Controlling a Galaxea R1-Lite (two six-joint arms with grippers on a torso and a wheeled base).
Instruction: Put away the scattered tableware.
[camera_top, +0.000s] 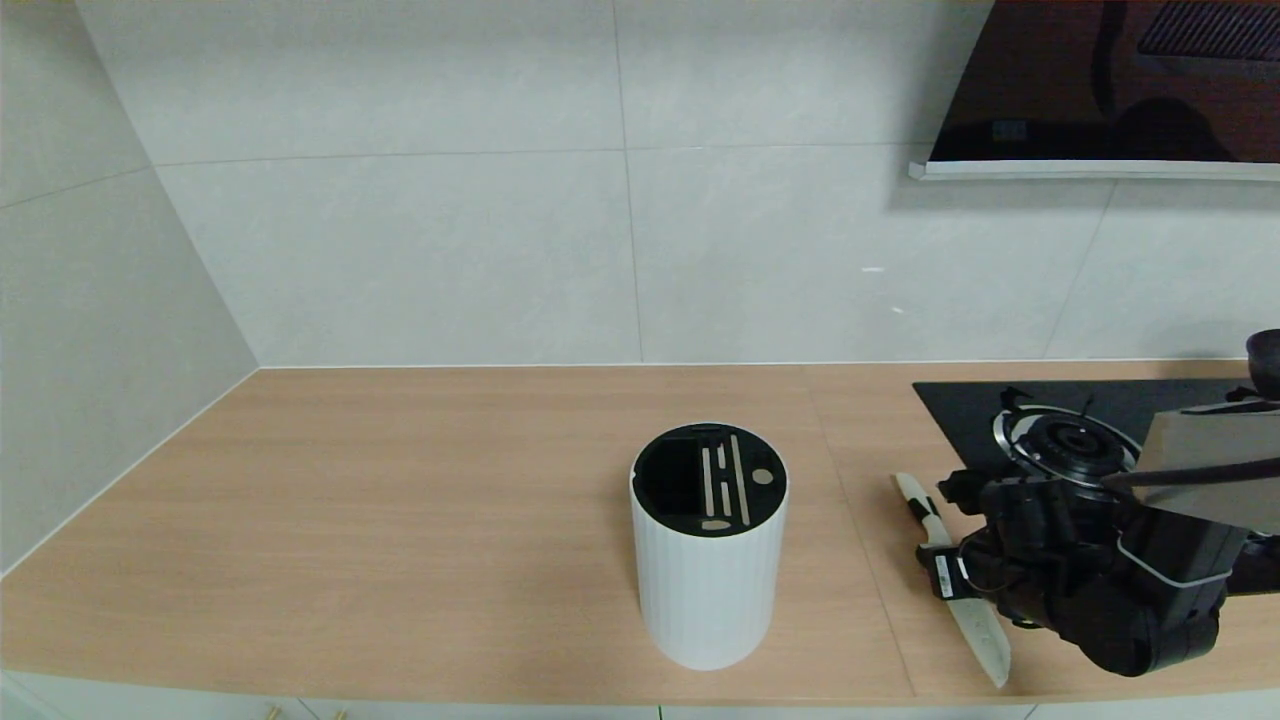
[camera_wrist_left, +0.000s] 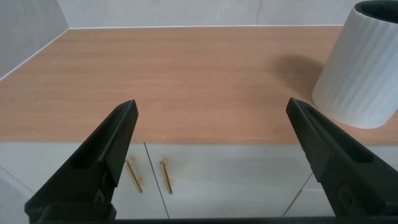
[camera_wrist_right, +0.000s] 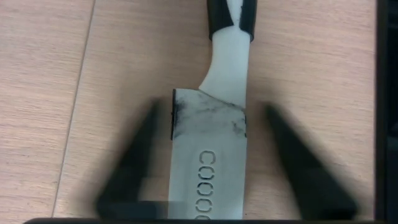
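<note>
Right arm is hanging low over the right end of the worktop, wrist bent down, just in front of the hob. Right claw is pointing down with its fingers spread apart, gripping nothing. Knife is lying flat on the worktop directly under it, handle toward the wall, white blade tip toward the front edge. The fingers are straddling the blade near its heel, one on each side; contact with the blade cannot be told.

Left claw is gaping wide and holding nothing, sitting at the front edge of the worktop above the cabinet handles. White ribbed holder is standing upright mid-worktop, between the two claws, near the knife but apart from it
</note>
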